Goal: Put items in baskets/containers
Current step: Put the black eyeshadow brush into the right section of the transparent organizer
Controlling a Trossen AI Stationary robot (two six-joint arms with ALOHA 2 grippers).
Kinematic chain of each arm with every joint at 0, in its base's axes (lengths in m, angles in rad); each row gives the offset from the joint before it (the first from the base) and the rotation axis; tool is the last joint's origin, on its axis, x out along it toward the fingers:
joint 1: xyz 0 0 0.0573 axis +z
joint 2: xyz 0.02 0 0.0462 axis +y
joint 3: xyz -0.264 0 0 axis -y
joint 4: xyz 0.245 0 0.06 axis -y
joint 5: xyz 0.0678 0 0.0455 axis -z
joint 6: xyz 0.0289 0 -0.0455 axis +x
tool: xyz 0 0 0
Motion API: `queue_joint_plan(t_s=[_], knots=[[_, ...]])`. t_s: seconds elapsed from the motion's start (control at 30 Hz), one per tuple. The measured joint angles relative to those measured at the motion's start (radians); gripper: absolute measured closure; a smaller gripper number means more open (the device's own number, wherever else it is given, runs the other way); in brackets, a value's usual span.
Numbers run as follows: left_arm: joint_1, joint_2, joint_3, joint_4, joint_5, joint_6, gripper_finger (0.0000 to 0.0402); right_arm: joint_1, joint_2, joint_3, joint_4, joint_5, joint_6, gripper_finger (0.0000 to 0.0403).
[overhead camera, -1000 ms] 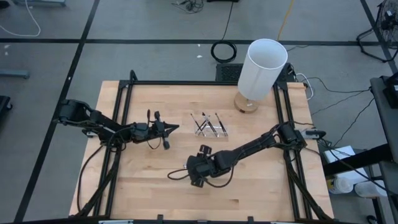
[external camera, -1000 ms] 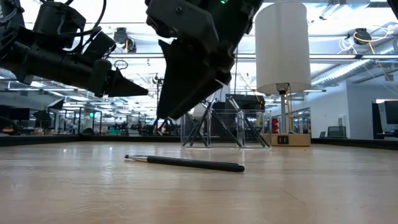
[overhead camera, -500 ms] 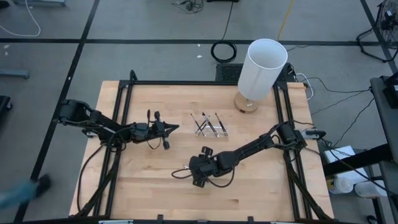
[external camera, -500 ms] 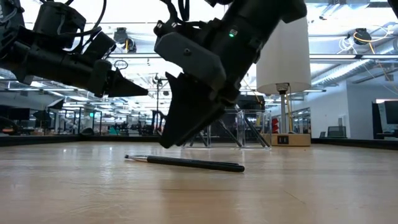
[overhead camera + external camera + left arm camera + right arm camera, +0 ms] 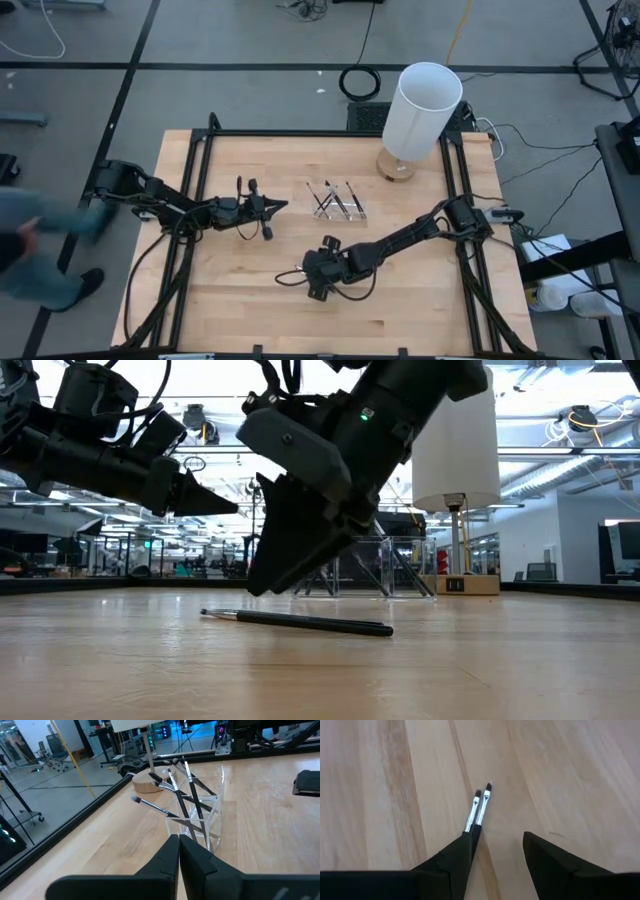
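Brushes (image 5: 300,622): two slim dark sticks with silvery tips, lying flat on the wooden table (image 5: 250,310), well apart from the clear tray (image 5: 337,203). The right wrist view shows the two tips side by side.

Right gripper (image 5: 309,281): low over the brushes near their tips, fingers part open, holding nothing. One finger (image 5: 451,860) overlaps the handles, the other stands clear beside them.

Left gripper (image 5: 281,207): hovering beside the tray, fingers pressed together, empty.

Tray: holds several brushes (image 5: 177,795) leaning crosswise, tips poking past the rim.

Handling note: the fingers should probably shift sideways to straddle the handles, go down to the wood, then close gently; so thin a stick may roll or slip out.

Surroundings: pale butcher-block top in a black frame; white cylinder (image 5: 421,113) on a round wooden base at the far corner; grey floor with cables; a person (image 5: 40,250) passing at the left edge.
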Motion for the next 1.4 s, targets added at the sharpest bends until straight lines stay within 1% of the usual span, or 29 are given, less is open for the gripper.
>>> queue_joint_plan(t_s=[0.57, 0.9, 1.1, 1.27, 1.4], knots=[[0.0, 0.0, 0.0, -0.001, -0.002, -0.003, 0.038, 0.002, 0.021, 0.001, -0.003, -0.021, 0.012, 0.0232], [0.0, 0.0, 0.0, -0.001, -0.002, -0.003, 0.038, 0.002, 0.021, 0.001, -0.061, -0.026, -0.001, 0.0235], [0.0, 0.0, 0.0, -0.001, -0.002, -0.002, 0.038, -0.021, 0.028, 0.005, -0.082, -0.134, 0.023, 0.0265], [0.0, 0.0, 0.0, -0.001, -0.002, -0.002, 0.038, -0.031, 0.031, 0.006, -0.144, -0.165, 0.036, 0.0296], [0.0, 0.0, 0.0, -0.001, -0.002, -0.002, 0.038, -0.032, 0.031, 0.004, -0.151, -0.17, 0.018, 0.0328]])
